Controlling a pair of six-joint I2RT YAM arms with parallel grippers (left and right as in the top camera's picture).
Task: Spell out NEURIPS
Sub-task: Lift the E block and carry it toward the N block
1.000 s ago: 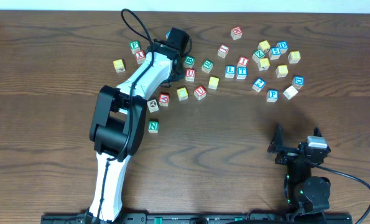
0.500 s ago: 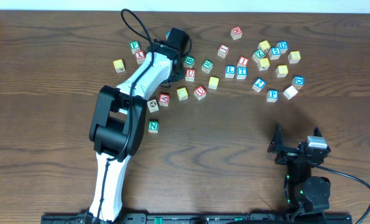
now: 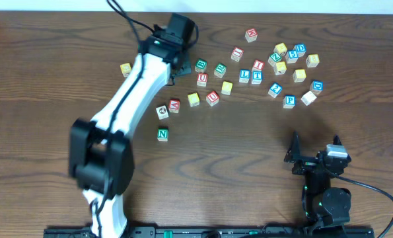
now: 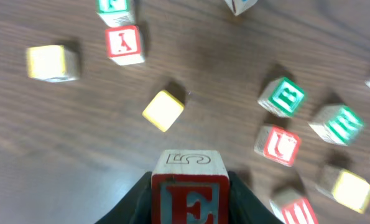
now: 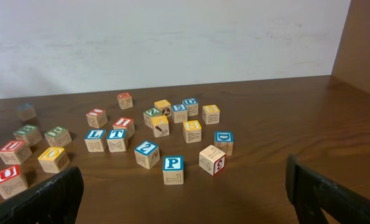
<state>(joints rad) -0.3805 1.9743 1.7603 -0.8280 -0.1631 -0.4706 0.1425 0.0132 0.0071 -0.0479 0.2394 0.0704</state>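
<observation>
One cube, the red E, is clamped in the left hand and newly raised off the table, ready to join N; the right hand rests wide apart.

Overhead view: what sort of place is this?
Probably a robotics lab bench: a left arm and right arm fixed at a wooden table, alphabet cubes scattered on it, and a bare white wall behind.

E cube: red E, 5 above; N cube green; P cube blue.
</observation>
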